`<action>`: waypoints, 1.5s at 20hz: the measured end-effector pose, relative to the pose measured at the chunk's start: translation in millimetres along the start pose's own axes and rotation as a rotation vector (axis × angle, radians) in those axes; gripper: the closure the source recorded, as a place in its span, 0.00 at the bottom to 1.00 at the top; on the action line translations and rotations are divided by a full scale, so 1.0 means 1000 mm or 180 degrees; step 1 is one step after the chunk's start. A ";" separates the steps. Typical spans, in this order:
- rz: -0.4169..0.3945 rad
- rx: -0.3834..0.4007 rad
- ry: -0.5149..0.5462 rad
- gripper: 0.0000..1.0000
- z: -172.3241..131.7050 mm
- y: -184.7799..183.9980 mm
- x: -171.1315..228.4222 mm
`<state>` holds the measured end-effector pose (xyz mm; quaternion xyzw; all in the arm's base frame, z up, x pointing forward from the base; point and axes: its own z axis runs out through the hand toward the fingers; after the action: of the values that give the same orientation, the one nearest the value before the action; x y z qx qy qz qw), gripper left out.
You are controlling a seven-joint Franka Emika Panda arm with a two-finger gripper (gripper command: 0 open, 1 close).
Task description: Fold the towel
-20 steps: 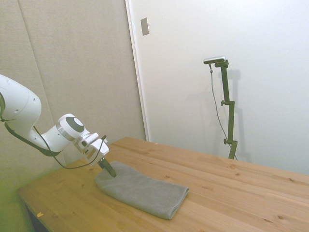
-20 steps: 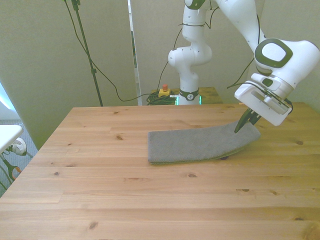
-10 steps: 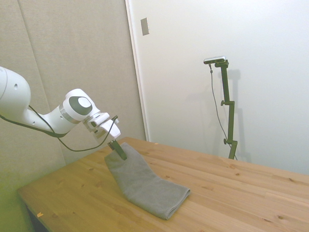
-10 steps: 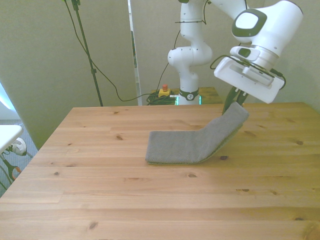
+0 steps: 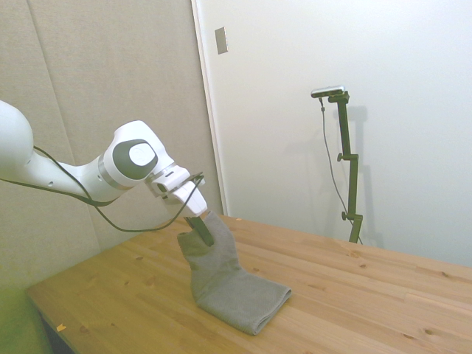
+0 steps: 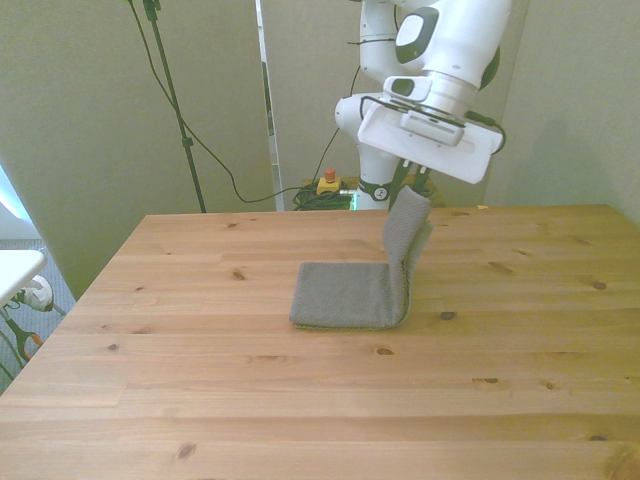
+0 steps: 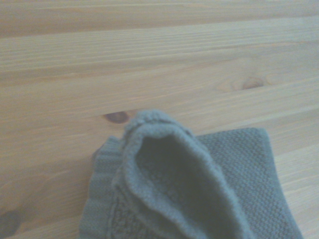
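Towel [image 6: 350, 296] on bench [image 6: 200, 380], one end raised near upright; claw [image 6: 413, 190] clamped on that end, arm angled down from above.

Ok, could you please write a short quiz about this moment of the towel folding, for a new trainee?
1. True or false: the whole towel lies flat on the table.
2. What does the gripper hold? A) a towel end B) a cup C) nothing
3. Fill in: in the front view, the towel part that rests on the table lies toward the front view's ____ of the raised end.

Key:
1. False; one end stands raised, nearly upright.
2. A
3. left
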<state>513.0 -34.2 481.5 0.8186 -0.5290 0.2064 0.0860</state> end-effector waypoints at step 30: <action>0.0211 0.0189 -0.0522 0.00 0.048 0.052 0.067</action>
<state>501.5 -129.4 463.1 0.8170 -0.5547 0.1570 0.0112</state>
